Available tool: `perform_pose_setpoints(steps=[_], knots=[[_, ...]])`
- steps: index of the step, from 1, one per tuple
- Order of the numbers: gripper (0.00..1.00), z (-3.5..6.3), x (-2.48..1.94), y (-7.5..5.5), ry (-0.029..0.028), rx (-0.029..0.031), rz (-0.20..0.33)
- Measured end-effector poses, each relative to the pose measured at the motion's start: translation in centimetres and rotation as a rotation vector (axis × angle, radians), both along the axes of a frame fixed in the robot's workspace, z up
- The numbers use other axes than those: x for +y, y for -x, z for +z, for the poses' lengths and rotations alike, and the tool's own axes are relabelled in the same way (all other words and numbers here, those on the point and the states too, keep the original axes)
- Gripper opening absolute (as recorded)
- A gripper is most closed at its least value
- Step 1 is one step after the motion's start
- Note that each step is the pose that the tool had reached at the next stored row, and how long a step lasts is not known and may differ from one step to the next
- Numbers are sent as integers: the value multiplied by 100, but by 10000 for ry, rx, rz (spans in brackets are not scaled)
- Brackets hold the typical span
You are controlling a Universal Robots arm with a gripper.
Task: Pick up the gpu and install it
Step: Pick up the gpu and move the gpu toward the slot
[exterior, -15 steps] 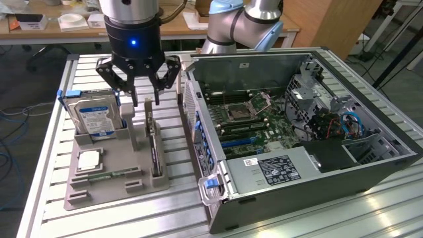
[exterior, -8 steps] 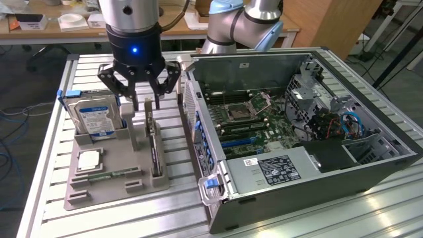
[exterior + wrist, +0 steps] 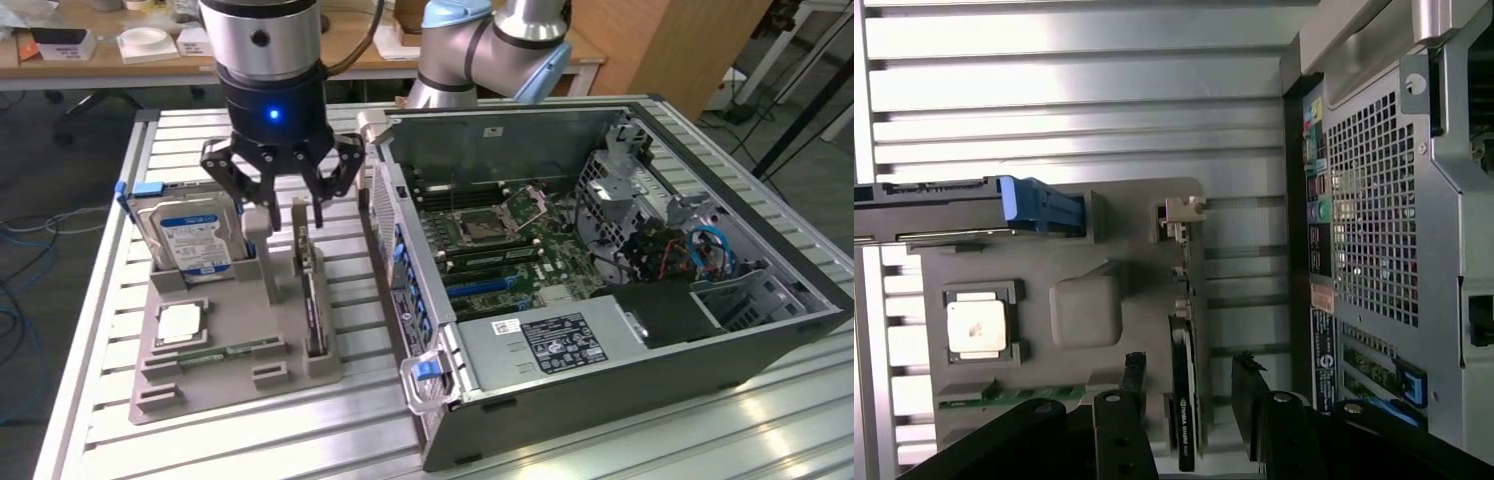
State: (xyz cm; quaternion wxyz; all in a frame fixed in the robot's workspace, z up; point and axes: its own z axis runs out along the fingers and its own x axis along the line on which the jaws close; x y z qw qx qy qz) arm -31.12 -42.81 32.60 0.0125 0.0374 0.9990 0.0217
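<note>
my black gripper [image 3: 286,205], fingers spread wide, holding nothing, hanging just over thin dark gpu card [image 3: 315,300] w/ silver bracket [image 3: 1182,210], card on edge in grey plastic tray [image 3: 207,388], prob not touching

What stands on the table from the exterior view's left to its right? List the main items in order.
hard drive → gpu → case
</note>
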Motion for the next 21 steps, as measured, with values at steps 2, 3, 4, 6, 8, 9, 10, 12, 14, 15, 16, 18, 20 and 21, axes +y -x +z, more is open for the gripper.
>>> perform_pose_setpoints(steps=[2, 3, 4, 6, 8, 9, 10, 12, 14, 15, 16, 18, 20, 21], knots=[[47, -22, 0, 0, 0, 0, 0], [47, -31, 0, 0, 0, 0, 0], [47, -39, 0, 0, 0, 0, -1], [47, -56, -1, 0, 1, 1, 0], [47, -72, -4, 0, 1, 1, 1], [47, -77, -8, -1, 2, 2, 3], [47, -83, -13, -1, 2, 1, 3], [47, -98, -26, 0, 0, 0, 1], [47, -115, -39, -1, 0, -1, 3], [47, -123, -44, 0, 3, 1, 2], [47, -132, -46, 1, 5, 0, 1], [47, -151, -47, 1, 14, 1, 0], [47, -174, -49, 0, 19, 1, 2], [47, -187, -49, 0, 20, 1, 2]])
